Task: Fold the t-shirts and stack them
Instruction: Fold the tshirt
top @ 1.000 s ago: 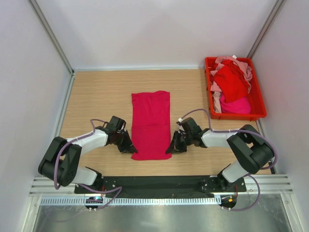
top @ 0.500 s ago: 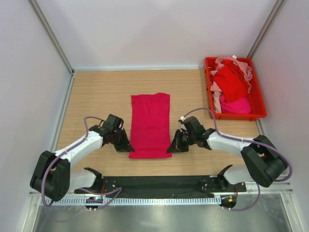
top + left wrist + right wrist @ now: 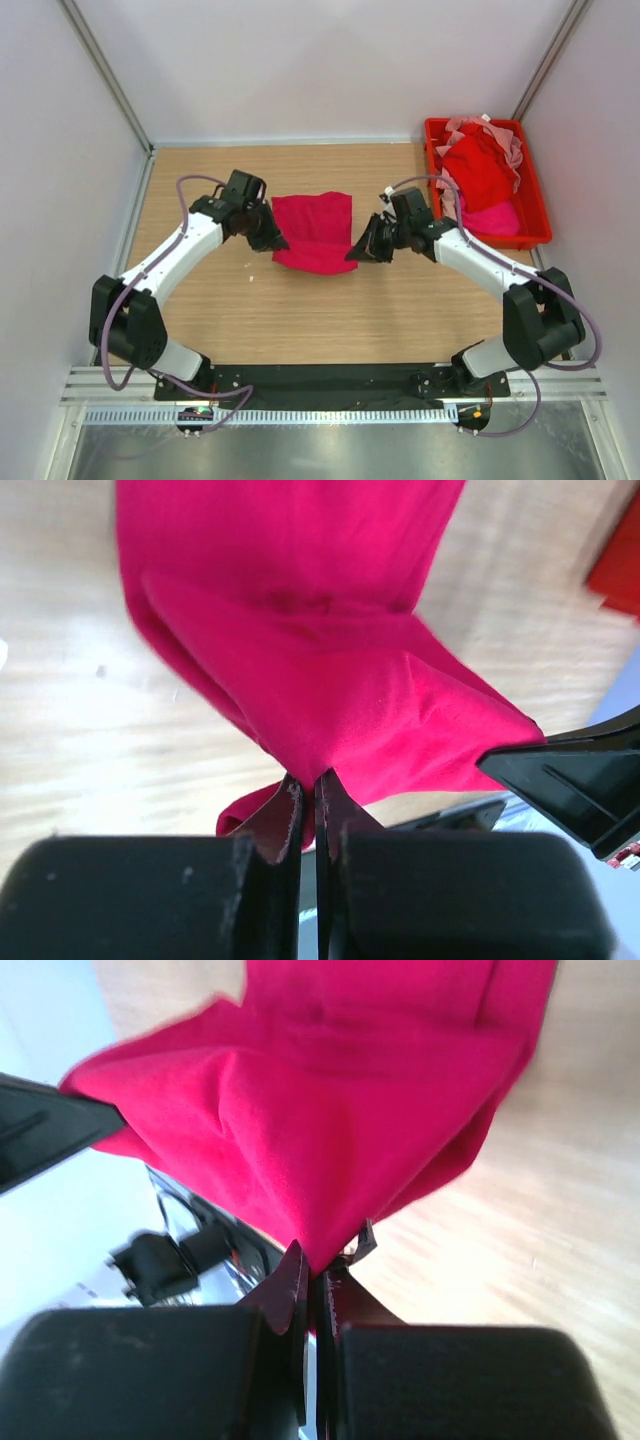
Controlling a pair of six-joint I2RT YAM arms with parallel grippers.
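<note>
The crimson-magenta soft cloth t-shirt (image 3: 318, 218) is pinched at its two near corners, with the jaws of the left gripper (image 3: 274, 242) and right gripper (image 3: 356, 254) clamped tight on cloth. The near half is held up over the far half, which is left flat on the light wooden table (image 3: 300, 310), presumably so it gets doubled over evenly.

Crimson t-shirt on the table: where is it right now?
Top view: the crimson t-shirt lies mid-table, its near end pinched and raised between the left gripper and right gripper; the red bin is off to its right.
</note>
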